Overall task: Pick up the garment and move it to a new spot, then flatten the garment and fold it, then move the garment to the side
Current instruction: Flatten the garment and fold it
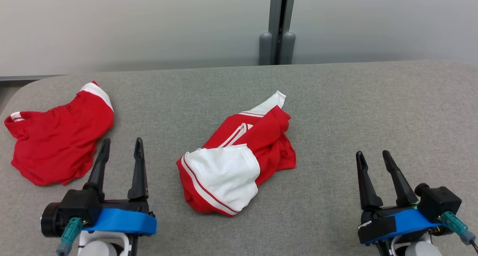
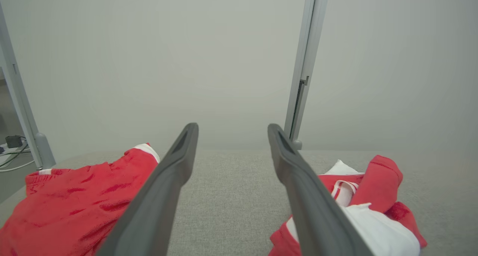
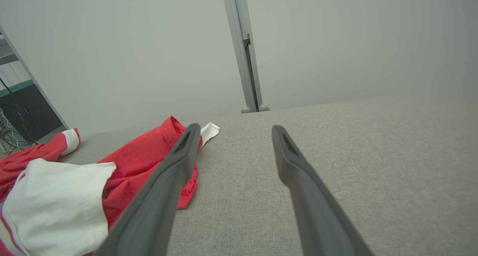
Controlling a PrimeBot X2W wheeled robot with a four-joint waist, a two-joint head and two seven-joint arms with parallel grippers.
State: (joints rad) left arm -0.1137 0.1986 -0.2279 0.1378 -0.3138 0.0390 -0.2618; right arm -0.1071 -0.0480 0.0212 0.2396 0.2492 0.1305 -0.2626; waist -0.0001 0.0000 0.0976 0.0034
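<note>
The red-and-white garment (image 1: 239,155) lies crumpled at centre frame on the grey bench (image 1: 354,99). The left claw (image 1: 123,141), lower left, and the right claw (image 1: 372,153), lower right, both stand wide and empty (probably flanking it for a two-handed pickup). A plain red garment (image 1: 56,144) at far left looks set aside.

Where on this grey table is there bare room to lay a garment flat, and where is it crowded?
Widest bare stretch: the right half of the table, from the red and white garment to the right edge, ahead of the right claw. A narrower strip lies between that garment and the plain red garment, ahead of the left claw. Left end is crowded.
</note>
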